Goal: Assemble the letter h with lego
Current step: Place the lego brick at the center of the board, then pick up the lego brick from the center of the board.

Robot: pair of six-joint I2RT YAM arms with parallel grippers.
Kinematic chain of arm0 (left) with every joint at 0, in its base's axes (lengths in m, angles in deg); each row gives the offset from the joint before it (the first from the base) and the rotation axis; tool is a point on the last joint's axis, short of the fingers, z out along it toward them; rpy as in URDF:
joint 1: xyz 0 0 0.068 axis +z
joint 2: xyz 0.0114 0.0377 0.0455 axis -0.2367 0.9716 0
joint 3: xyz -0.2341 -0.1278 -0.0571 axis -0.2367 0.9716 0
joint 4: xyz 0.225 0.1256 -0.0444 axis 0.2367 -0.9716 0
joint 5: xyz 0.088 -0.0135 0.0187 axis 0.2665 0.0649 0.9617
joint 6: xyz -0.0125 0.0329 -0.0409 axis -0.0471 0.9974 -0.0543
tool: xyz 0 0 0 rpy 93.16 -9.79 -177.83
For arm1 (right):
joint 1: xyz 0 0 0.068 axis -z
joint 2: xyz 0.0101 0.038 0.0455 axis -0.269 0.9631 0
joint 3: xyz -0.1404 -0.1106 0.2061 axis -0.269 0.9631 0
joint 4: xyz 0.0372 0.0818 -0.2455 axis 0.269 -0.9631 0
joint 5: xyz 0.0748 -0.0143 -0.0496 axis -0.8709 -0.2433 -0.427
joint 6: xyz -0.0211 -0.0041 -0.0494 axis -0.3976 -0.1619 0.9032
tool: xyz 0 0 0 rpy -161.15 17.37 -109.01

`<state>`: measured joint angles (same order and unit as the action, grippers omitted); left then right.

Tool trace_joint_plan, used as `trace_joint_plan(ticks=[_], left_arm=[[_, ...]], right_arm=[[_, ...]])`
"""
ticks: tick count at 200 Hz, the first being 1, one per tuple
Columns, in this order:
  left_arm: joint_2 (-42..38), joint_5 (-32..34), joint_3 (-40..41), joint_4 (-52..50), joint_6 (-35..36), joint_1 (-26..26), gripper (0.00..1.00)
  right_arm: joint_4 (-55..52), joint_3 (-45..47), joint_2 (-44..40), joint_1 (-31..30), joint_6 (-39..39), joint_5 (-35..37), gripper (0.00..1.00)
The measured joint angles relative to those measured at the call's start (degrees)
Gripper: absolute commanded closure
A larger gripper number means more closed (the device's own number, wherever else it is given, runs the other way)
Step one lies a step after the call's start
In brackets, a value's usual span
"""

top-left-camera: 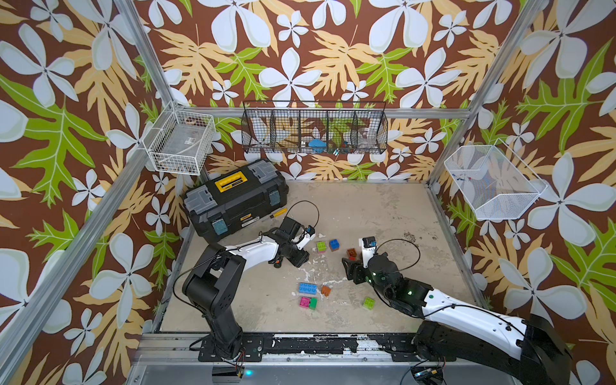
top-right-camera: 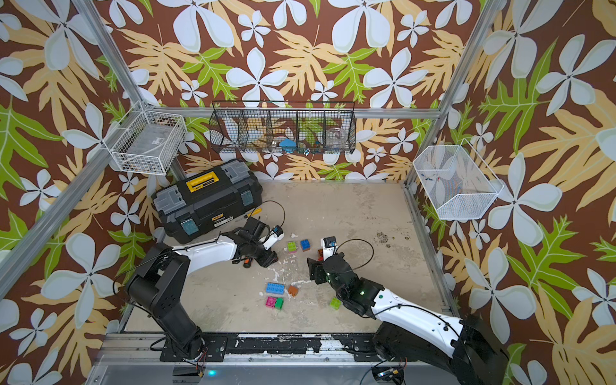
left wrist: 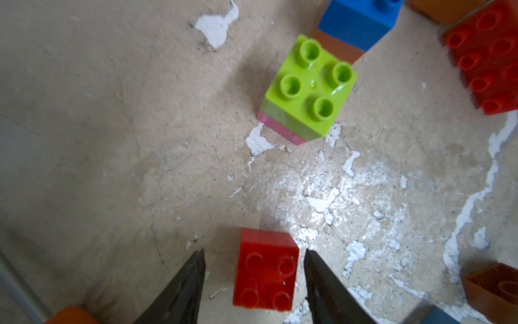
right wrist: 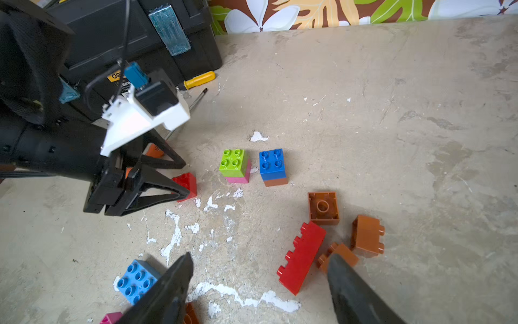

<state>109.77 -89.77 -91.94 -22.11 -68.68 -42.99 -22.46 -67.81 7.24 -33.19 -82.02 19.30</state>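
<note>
Landmark: black toolbox [top-left-camera: 235, 200]. The left gripper [left wrist: 254, 251] is just in front of the toolbox, jaws parted around the red cube [left wrist: 266, 269], with a gap on either side and no grip. The right gripper [right wrist: 260, 257] is farther from the toolbox, jaws wide and holding nothing, with the long red brick [right wrist: 301, 259] below between its fingers. The green-on-pink stack [right wrist: 235, 165] and blue-on-orange stack [right wrist: 272, 167] stand upright, just past the cube from the toolbox.

The black toolbox [right wrist: 98, 36] carries a yellow front sticker [right wrist: 113, 76] whose visible letters read "del", probably the Deli brand. A white label [right wrist: 125, 90] beneath holds small print too blurred to read. The yellow lid plate [top-left-camera: 232, 182] bears dark, illegible lettering.
</note>
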Motion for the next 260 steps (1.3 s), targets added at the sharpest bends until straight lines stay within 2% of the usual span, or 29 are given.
trace_joint_plan(ticks=[23, 54, 83, 99, 125, 156, 177, 213, 260], left_arm=[[-3.9, 0.0, 0.1, 0.2, 0.0, 0.0, 0.31], [-10.1, -0.1, 0.8, -0.3, -0.1, 0.5, 0.13], [-16.9, -1.1, 3.8, -1.1, 0.0, 3.8, 0.12], [-20.3, -2.1, 5.7, -1.2, 0.0, 7.2, 0.11], [-25.2, -3.5, 11.5, -0.1, 1.6, 15.8, 0.09], [-27.8, -4.5, 18.7, 2.8, 3.8, 26.6, 0.08], [-28.9, -5.8, 22.3, 6.9, 4.0, 31.7, 0.07], [-32.4, -5.7, 29.0, 15.3, 3.5, 32.7, 0.07], [-34.5, -4.4, 30.8, 22.3, 1.8, 32.8, 0.05]], right_arm=[[-3.2, -2.5, 1.9, 0.1, -0.9, 0.0, 0.22], [-7.8, -7.3, 5.2, 0.3, -1.1, -0.7, 0.23], [-11.0, -12.5, 9.3, 1.2, -1.0, -2.1, 0.3], [-12.9, -15.0, 12.3, 3.7, -1.1, -3.1, 0.39], [-17.1, -18.5, 17.5, 9.9, -4.4, -5.4, 0.43], [-22.9, -18.8, 20.5, 11.2, -9.7, -9.9, 0.42], [-27.1, -15.0, 18.5, 11.3, -17.0, -11.1, 0.43], [-33.1, -4.4, 10.4, 11.1, -29.6, -17.6, 0.42], [-37.3, -2.4, 4.2, 10.5, -34.3, -14.9, 0.41]])
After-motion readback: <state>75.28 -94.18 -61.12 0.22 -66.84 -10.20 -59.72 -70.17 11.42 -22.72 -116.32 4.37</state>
